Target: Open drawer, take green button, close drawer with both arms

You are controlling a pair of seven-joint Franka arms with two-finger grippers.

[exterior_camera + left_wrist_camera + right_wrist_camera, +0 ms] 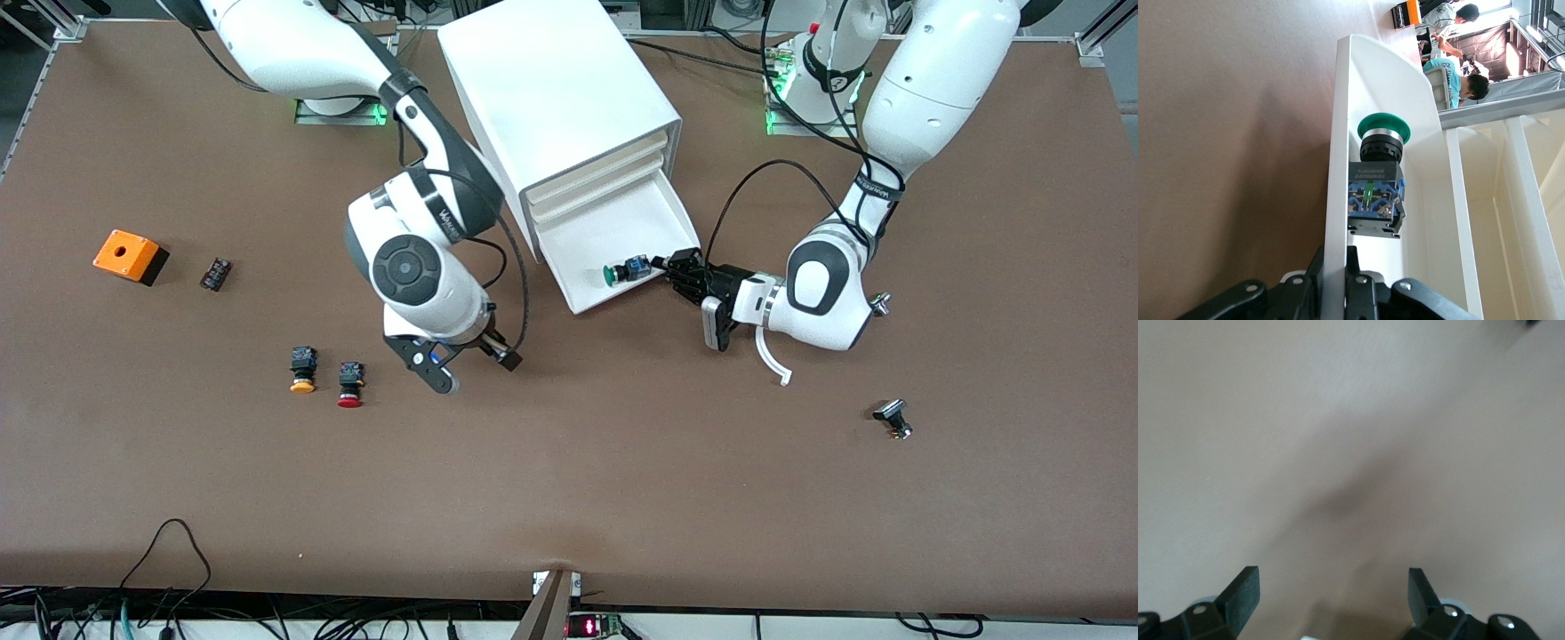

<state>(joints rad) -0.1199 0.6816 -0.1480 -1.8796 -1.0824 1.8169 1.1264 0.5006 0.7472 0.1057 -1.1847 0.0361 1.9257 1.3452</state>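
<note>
The lowest drawer (613, 227) of the white cabinet (551, 80) stands pulled out. The green-capped button (622, 271) lies on its side inside, close to the drawer's front wall. My left gripper (673, 265) is shut on that front wall near the corner toward the left arm's end. In the left wrist view the white wall (1350, 133) runs between the fingers (1361, 263) of the left gripper (1341, 260), and the button (1377, 183) lies just past them. My right gripper (471, 366) hangs open over bare table beside the cabinet; the right gripper (1333, 590) holds nothing.
An orange-capped button (302, 370) and a red-capped button (350, 386) lie near the right gripper. An orange box (130, 256) and a small black part (215, 273) lie toward the right arm's end. Another black part (893, 418) lies toward the left arm's end.
</note>
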